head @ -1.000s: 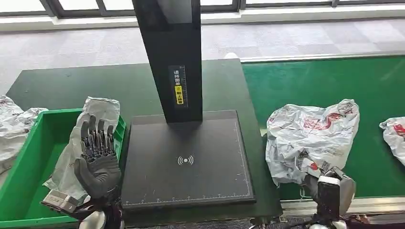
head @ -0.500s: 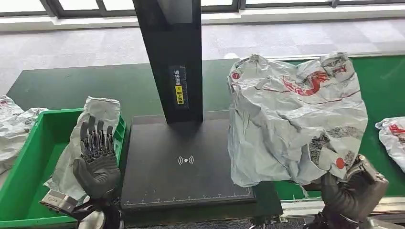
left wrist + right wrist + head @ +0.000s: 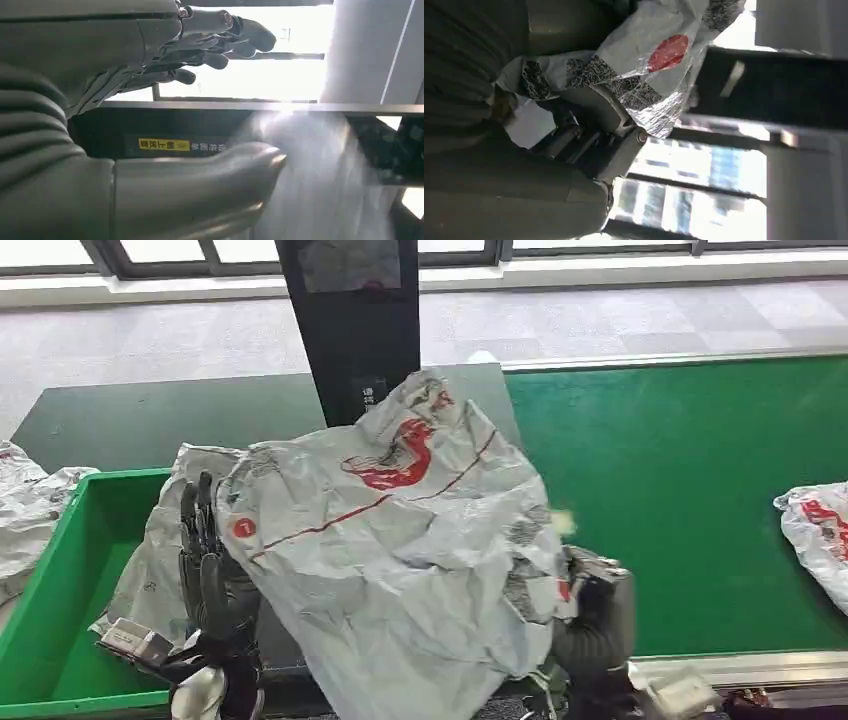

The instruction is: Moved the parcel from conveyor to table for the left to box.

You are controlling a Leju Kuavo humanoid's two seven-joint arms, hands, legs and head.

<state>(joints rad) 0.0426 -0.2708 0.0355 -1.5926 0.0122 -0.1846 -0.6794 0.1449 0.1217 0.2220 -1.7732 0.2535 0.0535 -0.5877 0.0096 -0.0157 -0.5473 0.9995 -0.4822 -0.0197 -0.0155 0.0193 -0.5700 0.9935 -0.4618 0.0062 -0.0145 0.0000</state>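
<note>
Right robot hand (image 3: 590, 612) clutching the grey parcel (image 3: 400, 550) (left robot hand (image 3: 215, 585) open, empty) above the table (image 3: 150, 420).

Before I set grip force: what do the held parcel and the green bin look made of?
The parcel looks like a thin grey plastic mailer bag, slightly glossy: it crumples into sharp creases and carries printed red marks. The green bin looks like rigid moulded plastic, smooth with a straight rim. Contents of the parcel cannot be told.
</note>
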